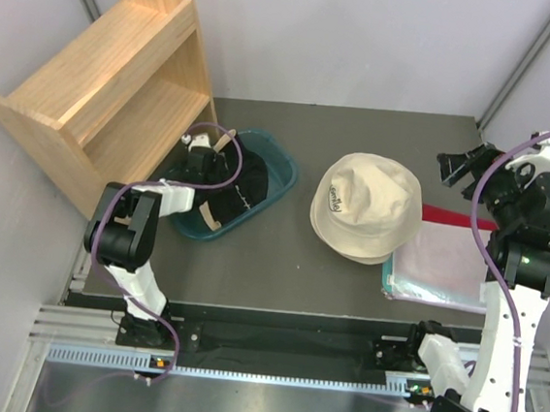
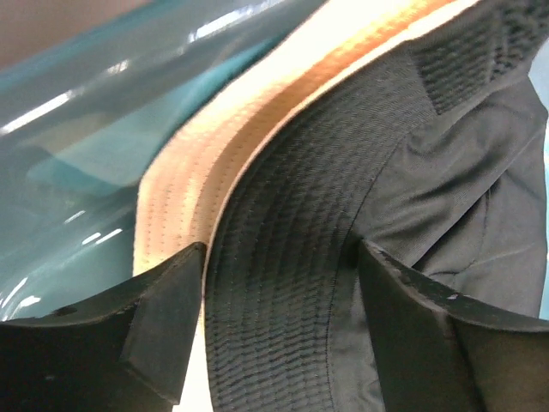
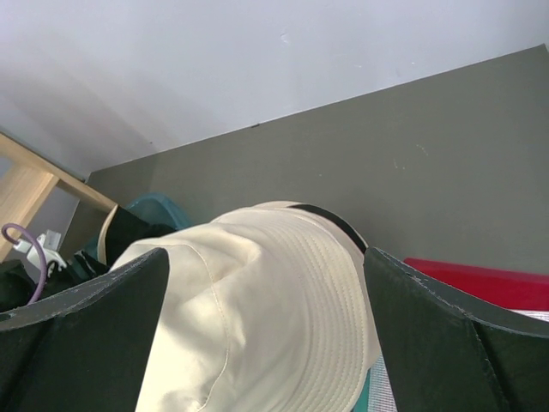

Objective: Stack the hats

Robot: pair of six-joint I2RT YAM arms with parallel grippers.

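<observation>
A dark grey table (image 1: 279, 265) stands between white walls. At its far left corner is an open wooden shelf unit (image 1: 102, 82), turned at an angle. A teal plastic tub (image 1: 283, 173) sits just beside it. At the right edge lies a translucent plastic pouch (image 1: 440, 266), with a red strip (image 1: 454, 216) along its far side.

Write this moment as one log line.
left gripper: open astride brim of black-lined bucket hat in teal tub | right gripper: open near cream bucket hat
</observation>
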